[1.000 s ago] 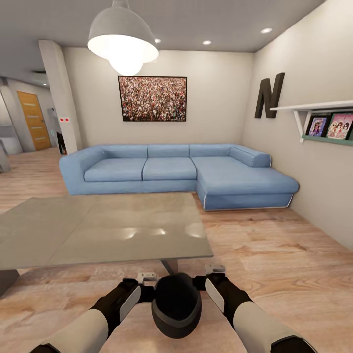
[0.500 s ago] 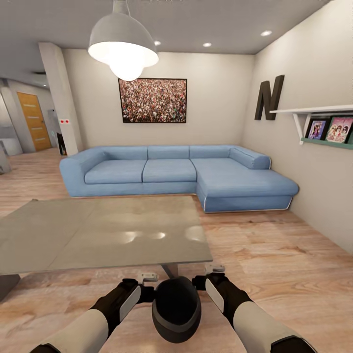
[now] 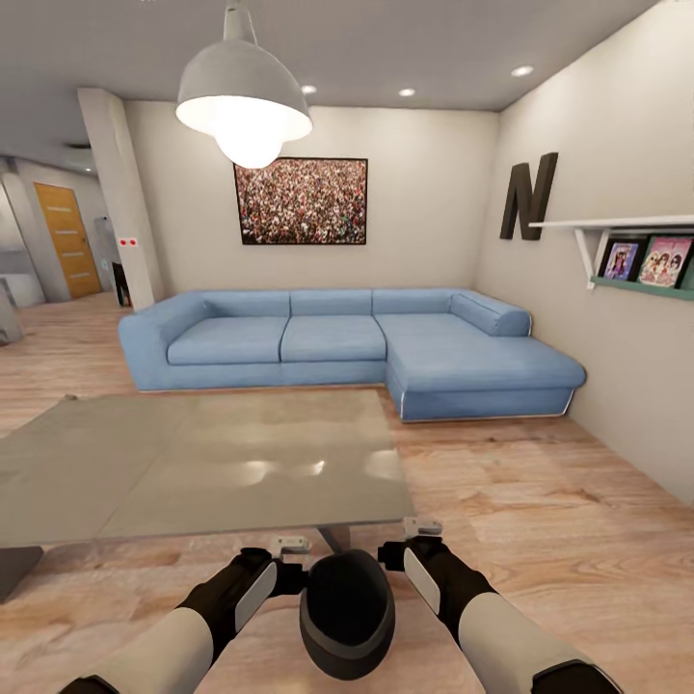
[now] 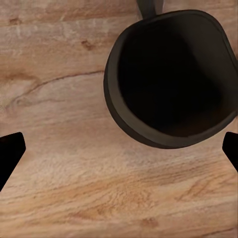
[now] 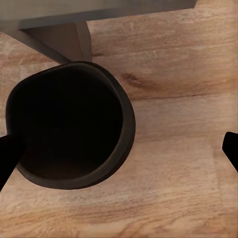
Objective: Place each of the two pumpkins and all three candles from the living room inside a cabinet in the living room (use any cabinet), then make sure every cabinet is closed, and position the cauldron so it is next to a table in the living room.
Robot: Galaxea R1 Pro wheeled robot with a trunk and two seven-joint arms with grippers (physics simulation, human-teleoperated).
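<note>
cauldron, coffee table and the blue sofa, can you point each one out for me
cauldron [image 3: 347, 612], head view, on its dark inside just below the rim
coffee table [image 3: 193, 467], head view, on the bare glossy grey top
blue sofa [image 3: 333, 337], head view, on the middle seat cushion

Round black cauldron [image 3: 347, 613]: looking matt, smooth.
Grey glass-topped table [image 3: 207, 463]: gleaming glossy.
Pale plank floor [image 3: 540, 511]: showing grained wood.
Blue sofa [image 3: 347, 347]: appearing cloth.

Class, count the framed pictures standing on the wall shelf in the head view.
2: both stand side by side on the green ledge under the white shelf, one left of the other; more may lie beyond the frame.
</note>
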